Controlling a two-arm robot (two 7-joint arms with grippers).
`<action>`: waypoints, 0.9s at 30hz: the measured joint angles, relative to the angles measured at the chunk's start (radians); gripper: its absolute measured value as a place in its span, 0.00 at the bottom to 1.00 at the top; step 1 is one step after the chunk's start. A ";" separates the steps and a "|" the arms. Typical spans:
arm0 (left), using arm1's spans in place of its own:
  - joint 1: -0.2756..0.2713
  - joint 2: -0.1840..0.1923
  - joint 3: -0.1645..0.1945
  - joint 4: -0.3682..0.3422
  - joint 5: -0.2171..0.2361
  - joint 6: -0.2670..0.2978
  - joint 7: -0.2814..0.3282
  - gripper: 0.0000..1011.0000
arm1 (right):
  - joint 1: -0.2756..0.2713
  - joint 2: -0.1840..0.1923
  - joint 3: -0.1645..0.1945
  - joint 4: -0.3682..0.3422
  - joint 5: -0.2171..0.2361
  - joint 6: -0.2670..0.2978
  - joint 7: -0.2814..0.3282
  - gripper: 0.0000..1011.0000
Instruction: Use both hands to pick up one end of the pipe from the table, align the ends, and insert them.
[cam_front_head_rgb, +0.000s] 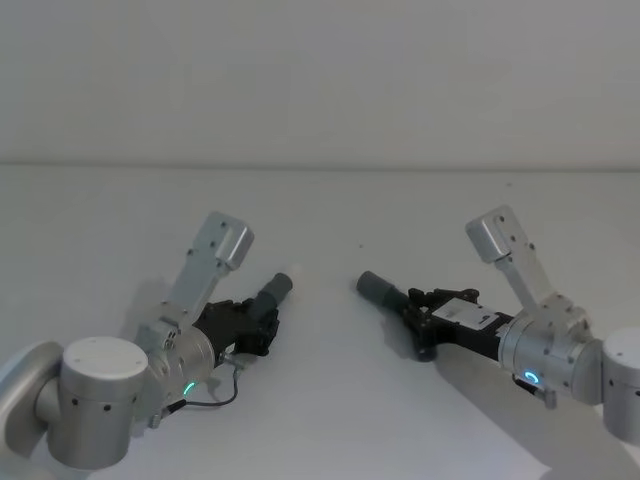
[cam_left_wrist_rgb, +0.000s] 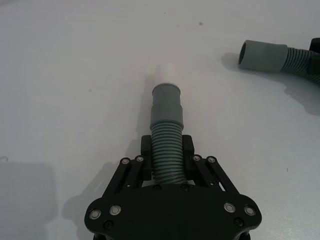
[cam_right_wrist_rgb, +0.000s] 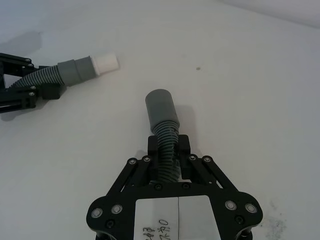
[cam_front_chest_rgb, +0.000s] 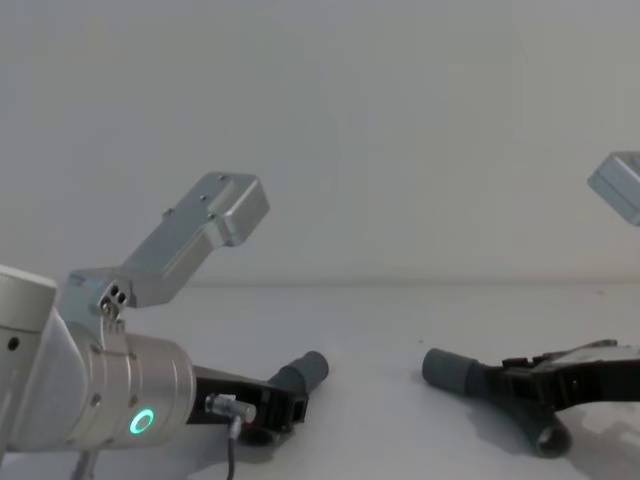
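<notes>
Although both hose pieces look light, their ribbed grey bodies are probably soft and bendy, so a hold far from the end would likely let the end droop and wander. The best place to hold seems to be on the ribs right behind the stiff, smooth cuff, where the ridges give grip and the cuff stays steady.

Both tools already hold there. The left tool (cam_left_wrist_rgb: 167, 147) has its fingers closed around the ribs of the white-tipped hose (cam_left_wrist_rgb: 166, 135), just behind its grey cuff (cam_left_wrist_rgb: 166, 102) and white tip (cam_left_wrist_rgb: 165, 74). The right tool (cam_right_wrist_rgb: 168, 147) clamps the plain hose (cam_right_wrist_rgb: 165, 136) the same way, just behind its open grey cuff (cam_right_wrist_rgb: 161, 107).

Both pieces sit low over the white worktop (cam_front_head_rgb: 320, 220), in front of the robot. Whether they touch the surface cannot be told.

In the head view, the white-tipped hose lies on the left. Its long axis runs away from the robot and towards the right, tip leading. The plain hose lies on the right. Its long axis runs mostly towards the left and slightly away, open mouth leading.

The two ends face the same bare patch of worktop but are well apart. Their axes meet at an angle, not in one line, so they likely need turning before they can be pushed together.
</notes>
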 joint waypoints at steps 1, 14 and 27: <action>0.000 0.002 0.002 0.000 0.003 -0.006 -0.003 0.34 | -0.001 0.001 0.000 -0.001 -0.002 -0.002 0.000 0.22; -0.005 0.051 0.033 -0.007 0.066 -0.132 -0.041 0.34 | -0.017 0.039 0.008 -0.053 -0.058 -0.086 -0.014 0.22; -0.033 0.126 0.079 -0.015 0.175 -0.314 -0.089 0.34 | -0.034 0.099 0.015 -0.110 -0.117 -0.129 -0.007 0.22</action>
